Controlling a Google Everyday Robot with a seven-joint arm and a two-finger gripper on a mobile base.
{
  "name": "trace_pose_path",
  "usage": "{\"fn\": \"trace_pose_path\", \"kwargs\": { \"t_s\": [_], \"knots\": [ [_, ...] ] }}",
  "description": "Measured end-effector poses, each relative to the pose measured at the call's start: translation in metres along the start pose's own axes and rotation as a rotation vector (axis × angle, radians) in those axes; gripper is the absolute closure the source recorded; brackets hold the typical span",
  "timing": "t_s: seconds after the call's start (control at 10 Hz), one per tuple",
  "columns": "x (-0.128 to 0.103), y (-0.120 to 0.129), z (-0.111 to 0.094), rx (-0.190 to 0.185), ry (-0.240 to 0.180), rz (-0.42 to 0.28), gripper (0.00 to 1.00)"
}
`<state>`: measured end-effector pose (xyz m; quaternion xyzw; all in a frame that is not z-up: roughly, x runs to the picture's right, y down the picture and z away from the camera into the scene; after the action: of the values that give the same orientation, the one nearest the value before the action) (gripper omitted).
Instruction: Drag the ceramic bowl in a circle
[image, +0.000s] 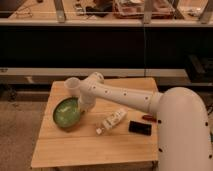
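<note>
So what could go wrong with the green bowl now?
1. The white cup stands close behind the ceramic bowl, so a circling drag might knock it over.
2. The bowl sits near the left edge of the table; a wide swing could tip it off.
3. The gripper is at the bowl's right rim, and the bottle lying beyond might get swept.

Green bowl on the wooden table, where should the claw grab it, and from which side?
Pinch the rim rather than the whole bowl: it is wide and shallow, likely too broad to span. Come down from above at the edge nearest the arm, where the claw sits at the rim. That side also keeps clear of the cup standing just behind the bowl.
</note>
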<state>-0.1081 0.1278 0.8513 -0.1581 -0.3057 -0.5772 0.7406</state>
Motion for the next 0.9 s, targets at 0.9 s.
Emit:
{"fn": "trace_pose_path", "kwargs": {
  "t_s": [0.9],
  "knots": [
    [-0.099, 0.09, -0.028, -0.062, -0.035, 0.003, 0.83]
  ]
}}
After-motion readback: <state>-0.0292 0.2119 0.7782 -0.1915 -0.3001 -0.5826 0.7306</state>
